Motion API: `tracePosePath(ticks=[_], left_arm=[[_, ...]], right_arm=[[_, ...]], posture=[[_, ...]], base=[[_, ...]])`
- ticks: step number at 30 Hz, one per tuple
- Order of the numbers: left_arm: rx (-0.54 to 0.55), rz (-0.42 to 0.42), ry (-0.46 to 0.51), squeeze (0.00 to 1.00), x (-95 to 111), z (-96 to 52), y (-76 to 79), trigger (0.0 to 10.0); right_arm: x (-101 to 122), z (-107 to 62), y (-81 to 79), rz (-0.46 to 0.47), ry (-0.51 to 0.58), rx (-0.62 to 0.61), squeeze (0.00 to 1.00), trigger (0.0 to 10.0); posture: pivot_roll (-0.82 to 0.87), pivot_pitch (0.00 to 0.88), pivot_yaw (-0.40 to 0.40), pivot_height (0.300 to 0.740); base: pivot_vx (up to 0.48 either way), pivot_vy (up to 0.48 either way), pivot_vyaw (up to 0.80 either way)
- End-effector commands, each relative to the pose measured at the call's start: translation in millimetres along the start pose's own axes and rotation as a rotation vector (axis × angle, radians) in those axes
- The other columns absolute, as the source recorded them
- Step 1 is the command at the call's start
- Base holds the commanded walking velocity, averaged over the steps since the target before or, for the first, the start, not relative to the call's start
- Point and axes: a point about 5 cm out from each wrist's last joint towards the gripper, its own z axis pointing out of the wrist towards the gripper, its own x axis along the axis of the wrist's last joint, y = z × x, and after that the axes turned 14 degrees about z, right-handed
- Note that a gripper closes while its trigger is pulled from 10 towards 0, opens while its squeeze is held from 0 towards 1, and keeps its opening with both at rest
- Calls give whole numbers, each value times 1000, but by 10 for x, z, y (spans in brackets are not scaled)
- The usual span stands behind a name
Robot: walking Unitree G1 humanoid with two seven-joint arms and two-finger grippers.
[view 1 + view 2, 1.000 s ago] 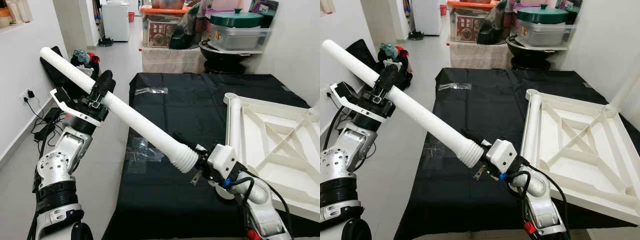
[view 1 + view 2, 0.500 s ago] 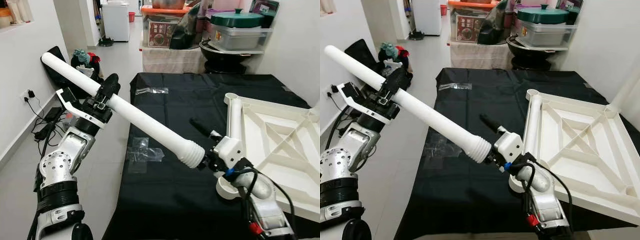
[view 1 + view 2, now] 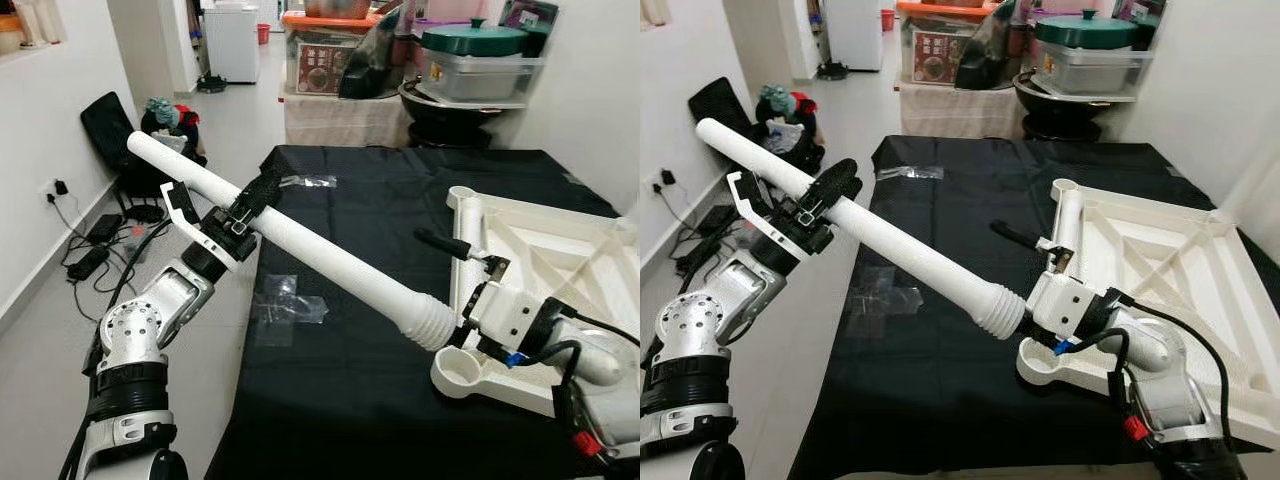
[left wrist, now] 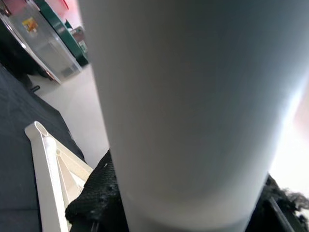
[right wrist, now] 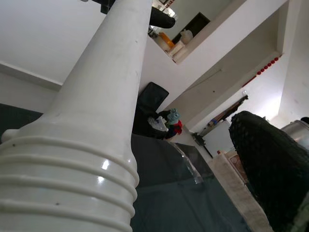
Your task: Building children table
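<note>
A long white table leg (image 3: 330, 262) with a ribbed threaded end (image 3: 432, 326) slants above the black cloth. My left gripper (image 3: 258, 192) is shut on its upper part. My right gripper (image 3: 418, 272) is open at the threaded end. One black finger (image 3: 445, 243) sticks out above the leg, and the other is hidden behind it. The white tabletop (image 3: 560, 262) lies upside down on the right. Its near corner socket (image 3: 462, 368) is just below the threaded end. In the right wrist view the ribbed end (image 5: 67, 174) is apart from one finger (image 5: 270, 164).
A black cloth (image 3: 340, 410) covers the work surface, with clear tape on it. Boxes and pots (image 3: 470, 60) stand at the back. A black bag (image 3: 108, 122) and cables (image 3: 95, 245) lie on the floor at left. Another white leg (image 3: 1252, 178) rises at the tabletop's far corner.
The leg has swung right, bringing its threaded end over the near corner socket. My right gripper has opened and shifted right. My left arm has followed toward the table.
</note>
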Motion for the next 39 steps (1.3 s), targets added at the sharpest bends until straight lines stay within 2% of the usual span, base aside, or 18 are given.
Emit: tracePosePath(ticks=[1, 2, 4, 9, 10, 12, 13, 16, 17, 19, 20, 23, 26, 30, 32, 34, 35, 39], left_arm=[[15, 67, 96, 0, 248, -60, -3, 4314], [15, 67, 96, 0, 248, -60, -3, 4314], [45, 72, 126, 0, 307, -75, -42, 4039], [66, 78, 147, 0, 361, -72, -63, 4588], [82, 84, 162, 0, 399, -70, -79, 5059], [82, 84, 162, 0, 399, -70, -79, 5059], [111, 84, 187, 0, 465, -78, -117, 6039], [131, 82, 204, 0, 510, -85, -142, 7647], [139, 96, 197, 0, 527, -101, -160, 8863], [139, 113, 184, 0, 531, -114, -166, 8863], [140, 149, 157, 0, 524, -126, -170, 10000], [140, 175, 140, 0, 522, -130, -174, 10000], [142, 293, 85, 0, 482, -53, -171, 10000], [141, 333, 63, 0, 460, -15, -167, 10000], [145, 473, -12, 0, 359, 124, -157, 10000], [145, 473, -12, 0, 359, 124, -157, 10000], [125, 581, -64, 0, 255, 256, -117, 10000], [68, 630, -92, 0, 157, 385, -29, 10000]], right_arm=[[-126, -264, 82, 11, -89, -86, 773, 10000], [-126, -264, 82, 11, -89, -86, 773, 10000], [-153, -349, 118, 49, -59, -224, 565, 10000], [-178, -385, 139, 99, -33, -332, 478, 10000], [-188, -398, 158, 125, -15, -389, 157, 10000], [-188, -398, 158, 125, -15, -389, 157, 10000], [-199, -403, 159, 160, 4, -433, 0, 10000], [-207, -406, 158, 183, 15, -458, 0, 10000], [-238, -430, 121, 165, -33, -410, 0, 10000], [-262, -449, 92, 150, -72, -369, 0, 10000], [-294, -513, 149, 111, -133, -359, 0, 10000], [-307, -591, 286, 76, -194, -367, 0, 10000], [-140, -623, 708, 125, -222, -423, 0, 10000], [-75, -571, 777, 166, -216, -415, 0, 10000], [61, -250, 793, 300, -204, -381, 0, 10000], [61, -250, 793, 300, -204, -381, 0, 10000], [129, 123, 599, 355, -248, -301, 0, 10000], [197, 474, 283, 329, -239, -168, 0, 10000]], posture=[[12, 0, -42, 740], [12, 0, -42, 740], [10, 0, -37, 740], [10, 0, -39, 740], [9, 0, -37, 740], [9, 0, -37, 740], [11, 0, -39, 740], [11, 0, -39, 740], [10, 0, -39, 740], [10, 0, -39, 740], [9, 0, -39, 740], [4, 0, -41, 740], [0, 0, -37, 740], [0, 0, -37, 740], [3, 0, -37, 740], [3, 0, -37, 740], [8, 0, -35, 740], [10, 0, -33, 740]], base=[[0, 0, 0], [0, 0, 0], [0, 0, 0], [0, 0, 0], [0, 0, 0], [0, 0, 0], [0, 0, 0], [0, 0, 0], [0, 0, 0], [0, 0, 0], [0, 0, 0], [0, 0, 0], [0, 0, 0], [0, 0, 0], [0, 0, 0], [0, 0, 0], [0, 0, 0], [0, 0, 0]])
